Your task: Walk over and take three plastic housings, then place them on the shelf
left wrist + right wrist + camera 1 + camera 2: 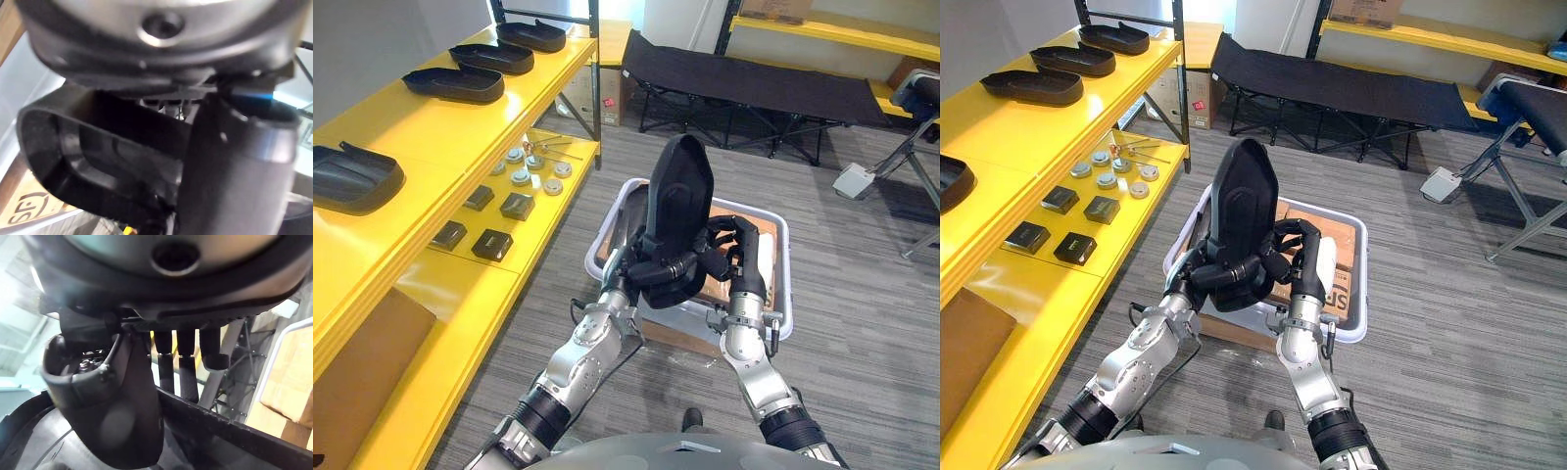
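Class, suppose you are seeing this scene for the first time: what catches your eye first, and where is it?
A tall black plastic housing stands out in the middle, held upright by the left hand and right hand over a white plastic bin. Along the left runs a bright yellow shelf with four similar black housings on its top level.
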Robot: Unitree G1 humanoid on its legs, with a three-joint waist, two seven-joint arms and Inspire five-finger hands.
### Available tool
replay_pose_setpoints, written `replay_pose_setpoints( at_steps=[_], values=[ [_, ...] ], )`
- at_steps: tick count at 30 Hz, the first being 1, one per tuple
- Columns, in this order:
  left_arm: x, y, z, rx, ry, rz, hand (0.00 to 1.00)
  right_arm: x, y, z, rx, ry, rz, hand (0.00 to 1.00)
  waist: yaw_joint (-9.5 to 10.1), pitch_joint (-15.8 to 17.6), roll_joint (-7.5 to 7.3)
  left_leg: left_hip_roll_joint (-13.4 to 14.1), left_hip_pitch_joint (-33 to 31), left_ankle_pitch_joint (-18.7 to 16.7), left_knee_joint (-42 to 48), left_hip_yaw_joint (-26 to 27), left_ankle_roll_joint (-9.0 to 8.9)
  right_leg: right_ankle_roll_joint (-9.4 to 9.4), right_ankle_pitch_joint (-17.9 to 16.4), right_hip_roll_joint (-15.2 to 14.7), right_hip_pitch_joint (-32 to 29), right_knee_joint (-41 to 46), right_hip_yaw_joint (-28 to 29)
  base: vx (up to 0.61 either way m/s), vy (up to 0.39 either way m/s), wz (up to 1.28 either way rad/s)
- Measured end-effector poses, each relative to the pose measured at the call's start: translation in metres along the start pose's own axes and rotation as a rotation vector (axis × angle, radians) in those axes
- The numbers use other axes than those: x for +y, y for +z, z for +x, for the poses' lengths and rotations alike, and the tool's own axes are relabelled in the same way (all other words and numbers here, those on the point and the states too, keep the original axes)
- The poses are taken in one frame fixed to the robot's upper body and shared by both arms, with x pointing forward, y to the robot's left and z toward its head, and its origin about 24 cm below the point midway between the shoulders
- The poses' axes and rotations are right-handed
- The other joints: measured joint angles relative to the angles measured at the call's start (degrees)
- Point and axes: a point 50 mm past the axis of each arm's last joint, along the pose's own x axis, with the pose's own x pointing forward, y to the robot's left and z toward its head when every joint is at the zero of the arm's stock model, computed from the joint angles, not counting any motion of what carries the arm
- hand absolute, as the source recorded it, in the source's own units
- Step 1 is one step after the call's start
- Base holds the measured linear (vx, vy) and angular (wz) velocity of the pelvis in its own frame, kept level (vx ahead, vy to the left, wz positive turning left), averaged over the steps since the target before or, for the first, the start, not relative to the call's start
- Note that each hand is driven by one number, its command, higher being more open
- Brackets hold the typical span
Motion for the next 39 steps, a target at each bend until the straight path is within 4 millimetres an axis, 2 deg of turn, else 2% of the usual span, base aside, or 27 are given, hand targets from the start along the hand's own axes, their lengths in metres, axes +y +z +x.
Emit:
replay_pose_setpoints(
  at_steps=[6, 17, 18, 24, 29, 32, 34, 36, 37, 38, 39],
  values=[
    [0.007, 0.004, 0.003, -0.047, 0.086, -0.089, 0.0, 0.006, -0.002, -0.007, 0.037, 0.015, 0.044, 0.0, 0.02, -0.05, -0.05, 0.03, 0.5, -0.4, -0.03, -0.03, -0.01, -0.39, -0.32, 0.0, 0.54, -0.04, -0.1, 0.0, 0.0, 0.0],
    [0.015, 0.004, 0.005, -0.056, 0.123, -0.083, 0.0, 0.015, -0.001, -0.019, 0.021, 0.051, 0.068, 0.0, -0.26, -0.44, -0.63, 0.03, 0.58, -0.41, 0.0, 0.06, -0.04, -0.1, -0.13, 0.0, 0.58, -0.04, -0.17, 0.0, 0.0, 0.0],
    [0.016, 0.004, 0.005, -0.054, 0.125, -0.083, 0.0, 0.015, -0.001, -0.02, 0.021, 0.053, 0.069, 1.0, -0.26, -0.53, -0.77, 0.03, 0.58, -0.41, 0.0, 0.06, -0.04, -0.1, -0.13, 0.0, 0.59, -0.04, -0.18, 0.0, 0.0, 0.0],
    [0.013, 0.004, 0.006, -0.054, 0.11, -0.083, 0.0, 0.016, -0.002, -0.026, 0.015, 0.063, 0.084, 1.0, -0.21, -1.01, -1.47, 0.03, 0.64, -0.58, 0.0, 0.05, -0.21, -0.16, -0.18, -0.01, 0.66, -0.04, -0.18, 0.0, 0.0, 0.0],
    [0.008, 0.002, 0.006, -0.051, 0.097, -0.087, 0.0, 0.026, 0.002, -0.035, -0.009, 0.114, 0.111, 1.0, -0.33, -1.17, -1.2, 0.19, 0.75, -1.16, 0.02, 0.44, -0.47, -0.59, -0.44, 0.13, 0.48, -0.04, 0.09, 0.0, 0.0, -0.03],
    [0.011, 0.005, 0.006, -0.064, 0.108, -0.092, 0.0, 0.032, 0.006, -0.037, -0.021, 0.138, 0.128, 1.0, -0.09, -1.41, -0.63, 1.19, 0.58, -1.21, 0.74, 0.35, -0.59, -0.69, -0.46, 1.06, 0.63, -0.04, 0.01, 0.0, 0.0, 0.0],
    [0.02, 0.008, 0.001, -0.084, 0.137, -0.125, 0.0, 0.034, 0.008, -0.036, -0.019, 0.159, 0.151, 1.0, -0.17, -1.36, 0.12, 2.23, -1.03, -2.87, 5.09, -0.4, -0.78, -0.87, -0.54, 1.79, 1.3, -0.01, -0.22, 0.01, -0.015, 0.04],
    [0.029, 0.008, -0.006, -0.102, 0.154, -0.171, 0.0, 0.031, 0.006, -0.033, -0.024, 0.157, 0.14, 1.0, -0.2, -1.21, 2.33, 3.3, -2.99, -4.93, 9.62, -1.59, -0.52, -1.25, -0.95, 2.45, 1.91, 0.25, -1.05, 0.0, -0.026, 0.15],
    [0.033, 0.008, -0.008, -0.109, 0.162, -0.186, 0.0, 0.028, 0.005, -0.031, -0.031, 0.156, 0.125, 1.0, -0.09, -0.83, 4.03, 4.31, -4.21, -5.34, 11.96, -1.67, -0.21, -1.86, -1.63, 3.05, 1.43, 1.78, -1.41, -0.06, -0.048, 0.17],
    [0.041, 0.01, -0.01, -0.127, 0.176, -0.193, 0.0, 0.024, 0.005, -0.027, -0.042, 0.153, 0.109, 1.0, 0.23, 0.29, 5.88, 5.77, -7.05, -4.97, 16.97, -1.68, 1.19, -3.3, -4.39, 3.57, -0.32, 6.1, -2.23, -0.09, -0.057, 0.19],
    [0.047, 0.01, -0.012, -0.139, 0.186, -0.197, 0.0, 0.023, 0.004, -0.025, -0.043, 0.145, 0.105, 1.0, 0.35, 0.64, 6.47, 6.25, -8.87, -4.24, 19.17, -1.59, 2.56, -4.39, -6.07, 3.69, -1.51, 8.52, -2.24, -0.16, -0.104, 0.51]
  ],
)
